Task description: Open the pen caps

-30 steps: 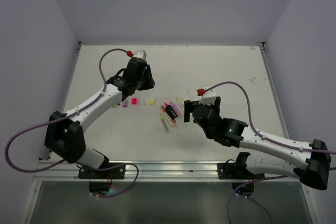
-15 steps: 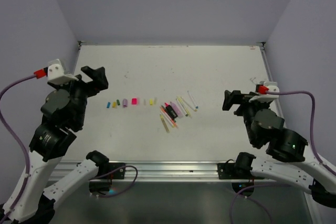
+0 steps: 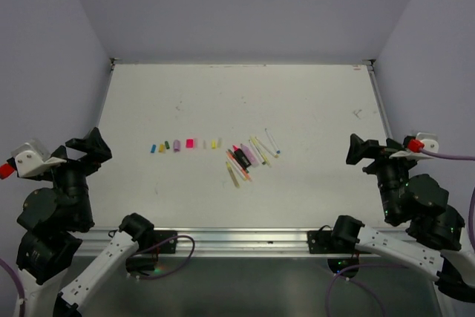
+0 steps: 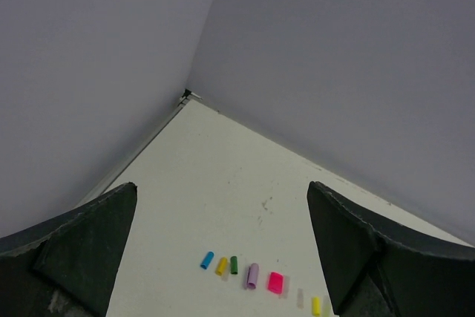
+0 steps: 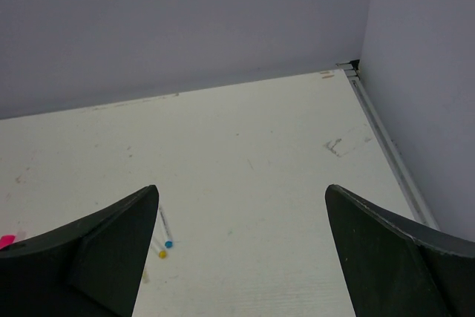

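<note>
The pen caps (image 3: 184, 145) lie in a short row left of the table's middle: blue, yellow, green, lilac, pink, pale and yellow. The left wrist view shows the same row of pen caps (image 4: 252, 275) far ahead, between my fingers. The uncapped pens (image 3: 245, 157) lie bunched just right of the row. Two thin pens (image 5: 165, 231), blue-tipped and yellow-tipped, show in the right wrist view. My left gripper (image 3: 87, 146) (image 4: 223, 191) is raised at the near left, open and empty. My right gripper (image 3: 360, 155) (image 5: 241, 191) is raised at the near right, open and empty.
Pale lilac walls (image 3: 237, 5) close the white table (image 3: 297, 94) at the back and on both sides. A metal rail (image 3: 237, 239) runs along the near edge between the arm bases. A scuff mark (image 5: 338, 145) sits near the far right corner.
Both arms have drawn back from the caps and pens at the middle to the near corners and risen. The left gripper has opened; the right stays open.
</note>
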